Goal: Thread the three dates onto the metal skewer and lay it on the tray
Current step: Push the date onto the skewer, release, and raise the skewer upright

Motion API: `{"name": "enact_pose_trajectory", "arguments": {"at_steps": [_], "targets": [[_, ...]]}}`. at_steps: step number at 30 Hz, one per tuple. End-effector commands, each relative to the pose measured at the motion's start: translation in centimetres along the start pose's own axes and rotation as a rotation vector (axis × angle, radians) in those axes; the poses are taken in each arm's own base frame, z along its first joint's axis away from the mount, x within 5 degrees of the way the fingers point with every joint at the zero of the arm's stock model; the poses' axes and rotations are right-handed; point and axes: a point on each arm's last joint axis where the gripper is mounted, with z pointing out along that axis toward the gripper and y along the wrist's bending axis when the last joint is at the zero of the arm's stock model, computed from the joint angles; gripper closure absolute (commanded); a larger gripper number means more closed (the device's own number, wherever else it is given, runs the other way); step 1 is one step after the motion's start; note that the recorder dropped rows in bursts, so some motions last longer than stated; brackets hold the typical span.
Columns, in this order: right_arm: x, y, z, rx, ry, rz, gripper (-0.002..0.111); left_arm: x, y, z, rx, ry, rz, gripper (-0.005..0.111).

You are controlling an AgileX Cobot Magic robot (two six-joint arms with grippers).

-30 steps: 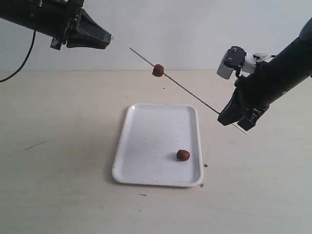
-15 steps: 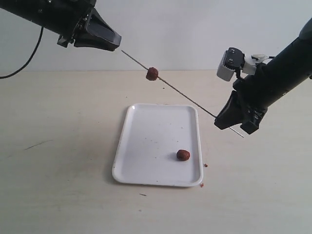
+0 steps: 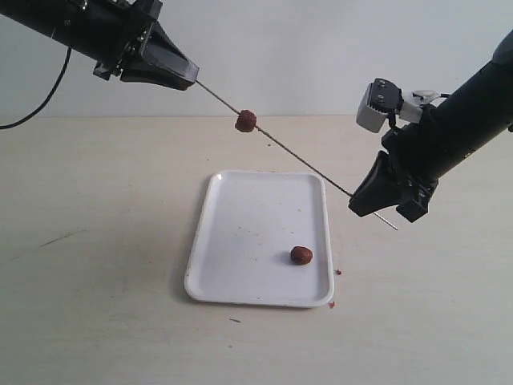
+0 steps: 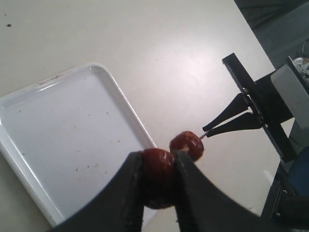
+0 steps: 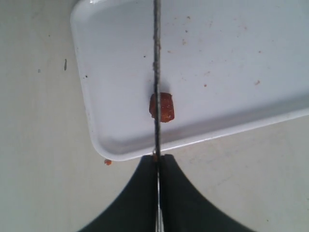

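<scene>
My right gripper (image 3: 354, 202) is shut on the metal skewer (image 3: 304, 161), which slants up and leftward over the tray (image 3: 248, 216). One date (image 3: 246, 121) sits threaded high on the skewer. My left gripper (image 3: 191, 80) meets the skewer's upper tip. In the left wrist view the left gripper (image 4: 158, 159) is shut on a second date (image 4: 157, 179), right next to the threaded date (image 4: 187, 145). The third date (image 3: 301, 255) lies on the tray near its front right corner. It also shows as the date (image 5: 161, 107) behind the skewer (image 5: 156, 58) in the right wrist view.
The white tray (image 5: 231, 58) lies on a pale tabletop (image 3: 96, 265). Tiny reddish crumbs (image 3: 337, 272) lie just off the tray's right front corner, and small specks dot the tray.
The left gripper has come down and to the right while the skewer shifted left. The skewer's tip, free a second ago, now reaches the left gripper.
</scene>
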Motion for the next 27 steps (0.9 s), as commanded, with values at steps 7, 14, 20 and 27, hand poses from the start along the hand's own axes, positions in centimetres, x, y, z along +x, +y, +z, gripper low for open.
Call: {"name": "enact_pose_trajectory", "arguments": {"at_steps": [7, 14, 20, 27], "targets": [[-0.4, 0.4, -0.2, -0.015, -0.026, -0.025, 0.108, -0.1, -0.3, 0.0, 0.014, -0.009, 0.01, 0.086], [-0.7, 0.4, -0.2, -0.014, -0.063, -0.081, 0.108, 0.2, 1.2, 1.7, 0.043, 0.012, -0.039, 0.086], [-0.7, 0.4, -0.2, -0.014, -0.064, -0.085, 0.108, 0.1, 1.1, 2.4, 0.082, 0.001, -0.047, 0.086], [-0.9, 0.3, -0.2, -0.008, -0.082, -0.079, 0.108, 0.1, 0.0, 3.3, 0.114, 0.007, -0.031, 0.086]]}}
